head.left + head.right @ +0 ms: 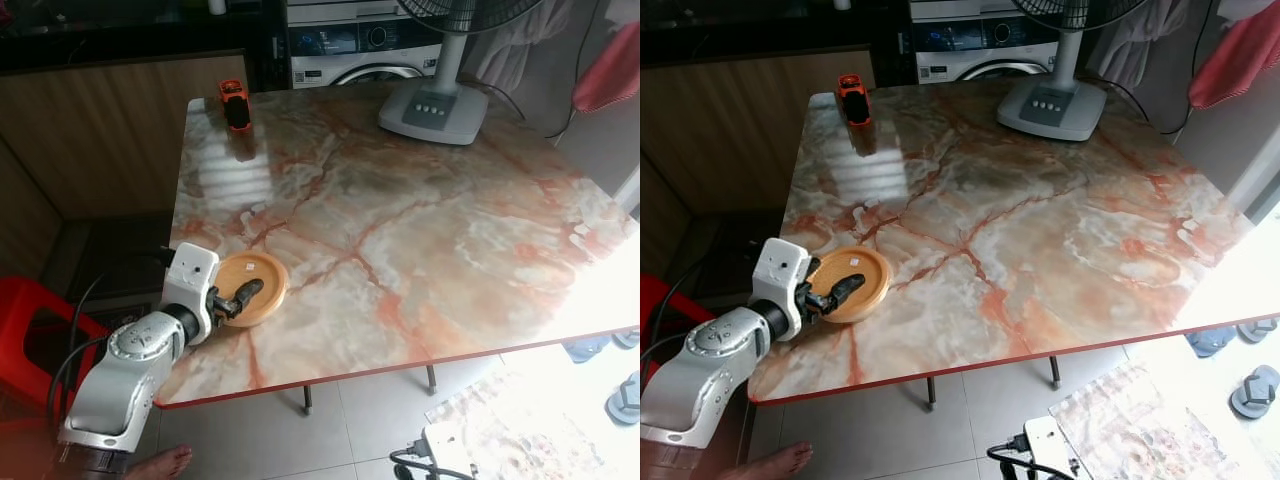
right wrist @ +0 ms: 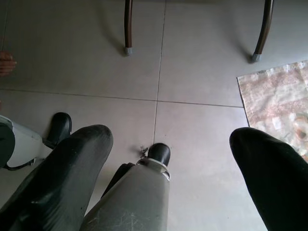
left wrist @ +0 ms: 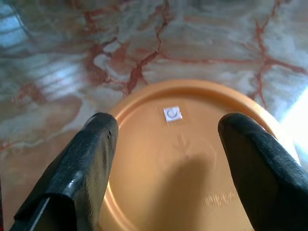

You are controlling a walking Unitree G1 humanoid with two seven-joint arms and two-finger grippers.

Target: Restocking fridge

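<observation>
An orange round plate lies on the marble table near its front left corner. A small white sticker sits towards its far rim. My left gripper hovers low over the plate's near rim, open, with one finger on each side and nothing between them. In front of the table, my right gripper hangs open over the tiled floor, holding nothing.
A small orange and black device stands at the table's far left corner. A fan's grey base is at the far right. A washing machine stands behind, and a red stool to my left. Someone's bare foot is on the floor.
</observation>
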